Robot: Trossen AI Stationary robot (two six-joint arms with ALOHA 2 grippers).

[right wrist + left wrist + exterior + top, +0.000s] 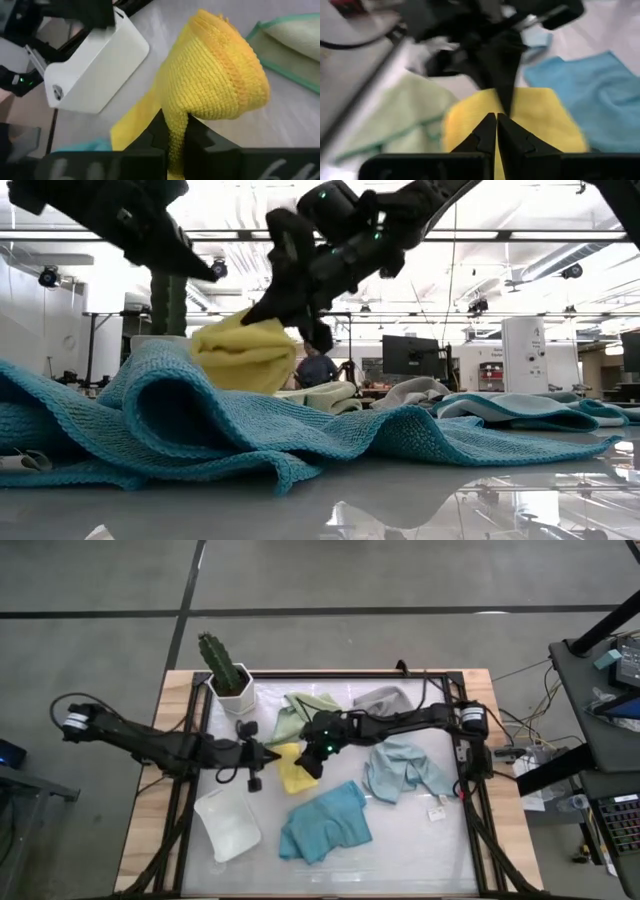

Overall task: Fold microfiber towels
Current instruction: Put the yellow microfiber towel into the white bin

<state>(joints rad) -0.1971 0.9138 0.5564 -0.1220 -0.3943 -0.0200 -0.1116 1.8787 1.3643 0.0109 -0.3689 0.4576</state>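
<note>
The yellow towel (293, 772) is bunched at the table's middle, with my right gripper (312, 762) shut on it; the low view shows the yellow towel (240, 352) raised behind the teal one. My left gripper (272, 755) hovers shut just left of it and touches nothing; in its wrist view, my left gripper (496, 122) has the yellow towel (540, 120) beyond it. The teal towel (325, 823) lies rumpled in front, the pale blue towel (405, 770) at the right, the sage green towel (300, 712) and the grey towel (385, 697) at the back. My right gripper pinches a bunched fold of the yellow towel (176, 131) between its two fingers, several layers thick. The fingers slant down from the table's right side. The gathered cloth bulges out past the fingers (215, 75), lifted, while a flat tail (131, 127) trails down toward the table.
A white tray (228, 825) lies at the front left. A potted cactus (228, 675) stands at the back left. A small white tag (437, 812) lies near the pale blue towel. The black frame rails (470, 810) run along the table's sides.
</note>
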